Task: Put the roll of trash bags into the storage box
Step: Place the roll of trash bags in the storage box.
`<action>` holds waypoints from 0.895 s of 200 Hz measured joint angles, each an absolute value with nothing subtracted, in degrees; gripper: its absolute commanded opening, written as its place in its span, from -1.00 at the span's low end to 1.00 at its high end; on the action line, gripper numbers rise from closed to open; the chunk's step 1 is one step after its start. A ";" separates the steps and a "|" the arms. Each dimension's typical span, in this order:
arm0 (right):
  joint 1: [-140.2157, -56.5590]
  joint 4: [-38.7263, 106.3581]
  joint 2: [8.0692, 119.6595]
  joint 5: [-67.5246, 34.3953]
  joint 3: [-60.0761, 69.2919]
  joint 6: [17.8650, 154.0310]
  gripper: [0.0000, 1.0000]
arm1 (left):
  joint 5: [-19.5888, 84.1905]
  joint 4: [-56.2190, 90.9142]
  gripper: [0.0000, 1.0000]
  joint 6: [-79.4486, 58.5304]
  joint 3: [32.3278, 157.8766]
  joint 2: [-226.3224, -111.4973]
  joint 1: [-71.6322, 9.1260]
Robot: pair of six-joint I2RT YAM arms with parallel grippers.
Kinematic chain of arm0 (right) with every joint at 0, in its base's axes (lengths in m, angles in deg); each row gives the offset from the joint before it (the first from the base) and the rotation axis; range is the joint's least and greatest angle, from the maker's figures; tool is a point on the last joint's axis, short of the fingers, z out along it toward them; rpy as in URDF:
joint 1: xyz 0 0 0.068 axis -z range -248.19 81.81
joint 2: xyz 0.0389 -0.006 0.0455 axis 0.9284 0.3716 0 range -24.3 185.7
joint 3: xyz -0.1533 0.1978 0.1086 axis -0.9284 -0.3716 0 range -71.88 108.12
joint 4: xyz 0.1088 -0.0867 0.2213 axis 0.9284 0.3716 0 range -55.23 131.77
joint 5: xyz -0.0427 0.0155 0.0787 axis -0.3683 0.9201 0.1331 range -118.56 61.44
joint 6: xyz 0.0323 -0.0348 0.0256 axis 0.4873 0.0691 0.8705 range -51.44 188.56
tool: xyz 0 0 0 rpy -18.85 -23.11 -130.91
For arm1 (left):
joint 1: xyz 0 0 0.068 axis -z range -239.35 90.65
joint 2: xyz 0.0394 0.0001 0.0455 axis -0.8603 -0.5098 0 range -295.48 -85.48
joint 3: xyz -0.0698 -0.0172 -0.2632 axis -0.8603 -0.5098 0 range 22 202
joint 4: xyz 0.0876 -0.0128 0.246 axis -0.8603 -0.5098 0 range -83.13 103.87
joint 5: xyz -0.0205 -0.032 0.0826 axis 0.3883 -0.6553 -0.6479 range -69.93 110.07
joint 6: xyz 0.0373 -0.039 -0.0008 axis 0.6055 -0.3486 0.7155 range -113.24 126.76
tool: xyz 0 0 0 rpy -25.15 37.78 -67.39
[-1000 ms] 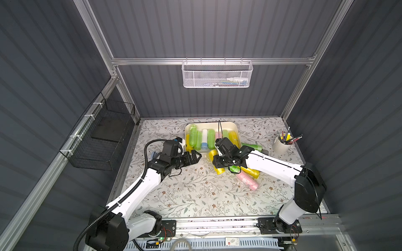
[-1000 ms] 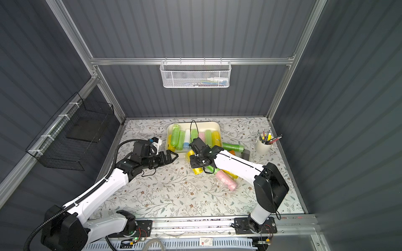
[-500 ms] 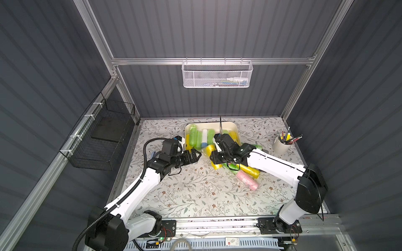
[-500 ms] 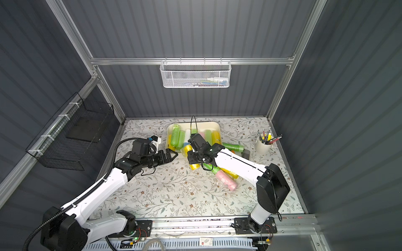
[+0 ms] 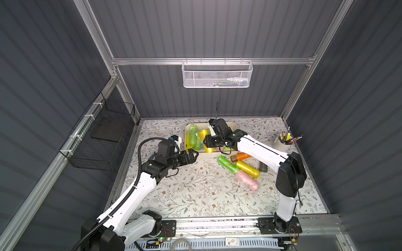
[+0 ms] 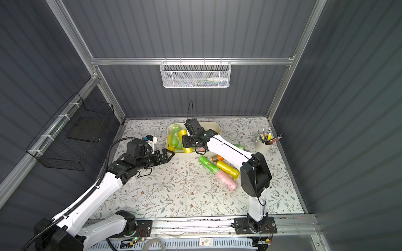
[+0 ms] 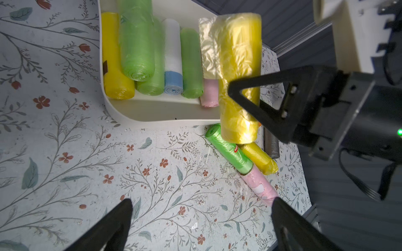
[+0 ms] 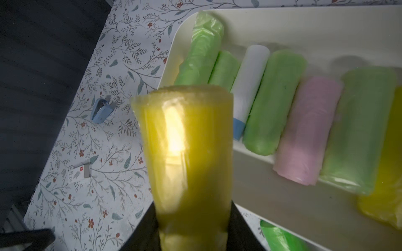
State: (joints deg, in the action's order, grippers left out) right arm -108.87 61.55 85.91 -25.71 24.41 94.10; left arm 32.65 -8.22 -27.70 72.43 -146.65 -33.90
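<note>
The storage box (image 5: 231, 125) (image 6: 215, 125) is a cream tub at the back of the table, with green, white, pink and yellow rolls lying side by side in it. My right gripper (image 5: 208, 143) (image 6: 188, 143) is shut on a yellow roll of trash bags (image 5: 210, 150) (image 6: 188, 149) (image 7: 237, 65) (image 8: 187, 152), held in the air over the box's near left part. Both black fingers (image 8: 142, 235) press the roll's sides. My left gripper (image 5: 193, 153) (image 6: 169, 153) (image 7: 201, 201) stands open and empty just in front of the box's left corner (image 7: 121, 113).
Loose rolls lie in front of the box: green (image 5: 228, 165), yellow (image 5: 248, 170), pink (image 5: 248, 183), orange (image 5: 241, 156) and dark grey (image 5: 263, 167). A pen cup (image 5: 282, 145) stands at the right. A white mesh basket (image 5: 217, 76) and a black wire basket (image 5: 102, 139) hang on the walls.
My right gripper has lifted the yellow roll off the table in front of the box and carried it back and left over the box. The left arm has barely moved.
</note>
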 measured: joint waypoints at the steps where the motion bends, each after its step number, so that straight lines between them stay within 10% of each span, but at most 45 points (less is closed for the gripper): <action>1: -108.83 61.60 86.02 -25.71 24.56 94.13 -0.19 | 32.67 -8.22 1.00 -27.70 72.43 -146.63 -33.90; 179: -102.71 60.50 105.39 -18.87 43.05 102.32 -0.22 | 32.04 -10.41 1.00 -26.60 72.48 -146.14 -33.90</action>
